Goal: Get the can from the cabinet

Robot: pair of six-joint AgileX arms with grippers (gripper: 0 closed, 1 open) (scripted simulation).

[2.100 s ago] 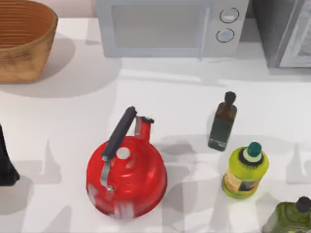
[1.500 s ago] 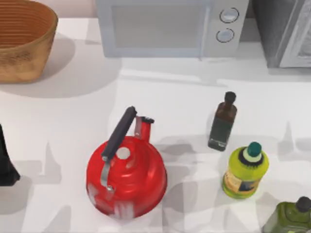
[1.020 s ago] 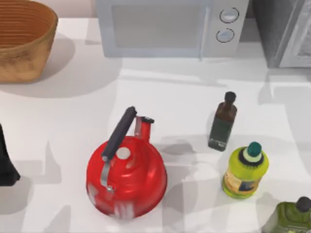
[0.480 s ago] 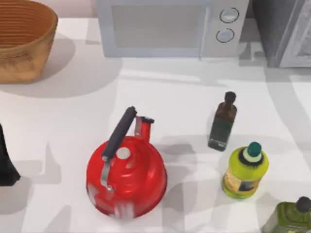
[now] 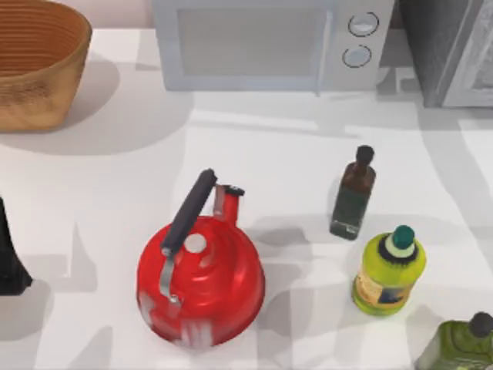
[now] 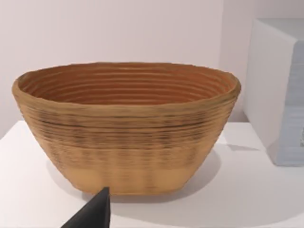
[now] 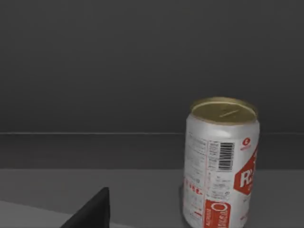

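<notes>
The left arm point(image 5: 9, 262) is parked at the table's left edge, a basket point(image 6: 126, 126) standing just ahead of its finger point(image 6: 92, 213). In the right wrist view the can point(image 7: 221, 164) is seen upright on the dark cabinet point(image 7: 118, 71) floor, ahead of and beside the one visible right finger point(image 7: 92, 211), not touching it. Whether either gripper's fingers are wide or narrow cannot be told.

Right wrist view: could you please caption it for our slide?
White-and-red metal can with a gold lid standing upright on the dark grey cabinet shelf, the right arm facing it.

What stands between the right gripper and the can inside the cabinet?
Nothing. In the right wrist view the can stands upright on the grey cabinet floor, and the stretch of floor from the right gripper's dark fingertip to it is bare.
</notes>
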